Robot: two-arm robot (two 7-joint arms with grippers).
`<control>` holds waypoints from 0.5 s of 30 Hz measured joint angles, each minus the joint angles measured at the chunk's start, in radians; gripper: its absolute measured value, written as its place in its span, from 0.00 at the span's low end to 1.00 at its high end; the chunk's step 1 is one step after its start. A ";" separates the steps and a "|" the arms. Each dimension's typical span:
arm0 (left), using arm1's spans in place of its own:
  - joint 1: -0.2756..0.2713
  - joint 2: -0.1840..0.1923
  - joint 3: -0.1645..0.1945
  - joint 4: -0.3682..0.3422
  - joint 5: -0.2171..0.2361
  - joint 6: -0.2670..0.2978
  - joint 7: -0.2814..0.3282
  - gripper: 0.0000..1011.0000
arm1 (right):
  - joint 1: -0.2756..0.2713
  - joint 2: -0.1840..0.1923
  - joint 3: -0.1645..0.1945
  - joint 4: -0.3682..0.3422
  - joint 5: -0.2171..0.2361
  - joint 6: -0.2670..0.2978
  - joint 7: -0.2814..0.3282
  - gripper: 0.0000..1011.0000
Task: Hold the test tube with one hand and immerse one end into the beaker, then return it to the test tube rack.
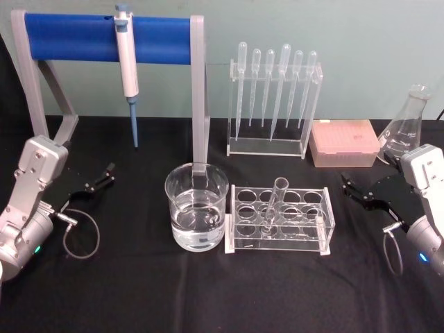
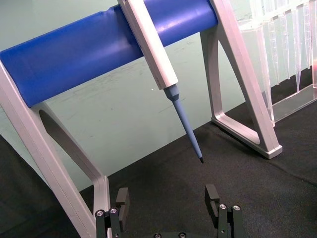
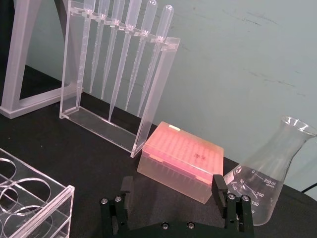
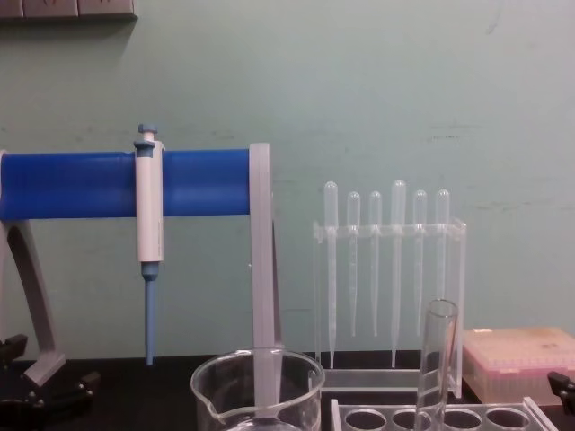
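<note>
Black counter (image 1: 208,291): test tube (image 1: 274,205) leans in its rack (image 1: 326,223) just beside the beaker (image 1: 175,189), likely for a short carry; left hand (image 1: 99,178) and right hand (image 1: 357,191) flank them, both spread open, empty.

- Right gripper (image 3: 171,191) is hovering above the black table (image 3: 59,144), jaws standing apart.
- Pink tip box (image 3: 181,158) is sitting between pipette stand (image 3: 148,99) and flask (image 3: 270,181).

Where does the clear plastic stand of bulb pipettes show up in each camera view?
Head view: clear plastic pipette stand, back, right of centre.
Left wrist view: the stand, upper right corner.
Right wrist view: the stand, upper left.
Chest view: the stand, right of centre.
Shared landmark: the grey frame post beside it.
</note>
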 joint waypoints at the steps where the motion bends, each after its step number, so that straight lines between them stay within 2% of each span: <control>1: 0.000 0.000 0.000 0.000 0.000 0.000 0.000 0.99 | 0.000 0.000 0.000 0.000 0.000 0.000 0.000 0.99; 15: 0.000 0.000 0.000 0.000 0.000 0.000 0.000 0.99 | 0.000 0.000 0.000 0.000 0.000 0.000 0.000 0.99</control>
